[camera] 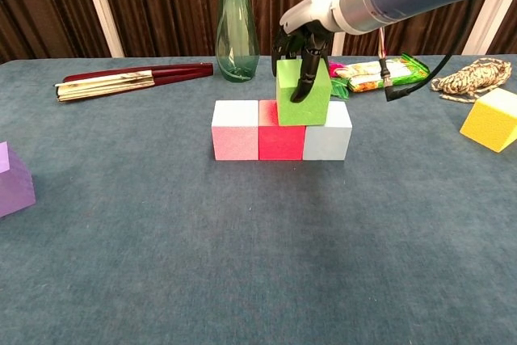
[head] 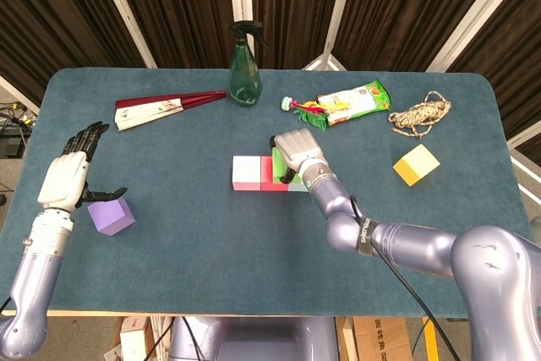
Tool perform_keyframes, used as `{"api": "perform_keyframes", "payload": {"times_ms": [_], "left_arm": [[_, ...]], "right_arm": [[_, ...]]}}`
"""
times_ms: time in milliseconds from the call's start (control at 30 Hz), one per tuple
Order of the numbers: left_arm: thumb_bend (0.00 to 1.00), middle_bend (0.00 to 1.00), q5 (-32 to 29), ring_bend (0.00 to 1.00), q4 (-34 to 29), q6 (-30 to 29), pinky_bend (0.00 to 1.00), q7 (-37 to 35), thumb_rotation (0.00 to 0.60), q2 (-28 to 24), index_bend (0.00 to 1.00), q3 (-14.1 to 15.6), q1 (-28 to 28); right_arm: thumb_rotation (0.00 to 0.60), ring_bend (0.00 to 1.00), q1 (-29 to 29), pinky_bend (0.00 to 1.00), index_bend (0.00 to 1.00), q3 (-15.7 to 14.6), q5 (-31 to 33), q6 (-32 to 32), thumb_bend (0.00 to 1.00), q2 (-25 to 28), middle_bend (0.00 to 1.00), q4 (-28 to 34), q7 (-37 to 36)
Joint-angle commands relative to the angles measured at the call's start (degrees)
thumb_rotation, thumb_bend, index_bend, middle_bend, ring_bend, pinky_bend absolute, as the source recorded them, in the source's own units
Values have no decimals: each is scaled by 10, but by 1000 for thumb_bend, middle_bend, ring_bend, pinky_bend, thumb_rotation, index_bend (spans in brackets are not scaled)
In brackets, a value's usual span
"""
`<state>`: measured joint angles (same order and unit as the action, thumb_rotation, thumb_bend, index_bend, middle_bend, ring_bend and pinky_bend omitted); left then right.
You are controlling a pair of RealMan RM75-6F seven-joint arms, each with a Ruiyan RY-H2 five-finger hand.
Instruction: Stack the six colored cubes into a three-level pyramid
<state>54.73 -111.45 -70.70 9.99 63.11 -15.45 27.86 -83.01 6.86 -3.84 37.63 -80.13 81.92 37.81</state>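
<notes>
The robot's right hand (camera: pixel 303 58) clasps a green cube (camera: pixel 304 93) from above, thumb down its front face and fingers behind it, seating it on the bottom row of three: pink cube (camera: pixel 235 130), red cube (camera: pixel 280 133) and pale blue cube (camera: pixel 327 133), set touching in a line at mid-table. The green one straddles the red and pale blue. Two cubes wait apart: a purple cube (head: pixel 111 216) just beside the left hand (head: pixel 68 177), which hovers with fingers spread and holds nothing, and a yellow cube (head: pixel 416 164) well off to the right. That makes six cubes, one of each colour. They look like light foam, matte and faintly yielding, likely easy to nudge out of line; opposite side faces, taken from above, seem the surest hold. Behind lie one spray bottle (head: pixel 245 65), one folded fan (head: pixel 165 108), one snack packet (head: pixel 353 101) and one coil of rope (head: pixel 420 113) on the teal table (head: pixel 211 268)
</notes>
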Motion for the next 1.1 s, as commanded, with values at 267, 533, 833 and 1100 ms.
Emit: {"api": "perform_keyframes", "payload": {"times_ms": [267,533,833,1100], "left_arm": [[66,0,0,0,0,-2,0,0,600,0,0,0,0],[66,0,-1,0,2,0,0,0,600,1,0,0,0],[66,0,0,0,3,1,0,-2,600,2,0,1,0],[66,0,2,0,4,-1,0,-3,600,2,0,1,-1]], "right_arm": [[600,493,-10,495,299,-10,0,-4,271,-1,474,-7,-9],[600,492,-24,495,297,-23,11,-6,272,2,474,-8,-6],[600,483,-36,495,288,-38,26,-5,271,7,474,-9,-2],[600,484,-44,495,287,-48,46,2,271,11,474,-4,1]]}}
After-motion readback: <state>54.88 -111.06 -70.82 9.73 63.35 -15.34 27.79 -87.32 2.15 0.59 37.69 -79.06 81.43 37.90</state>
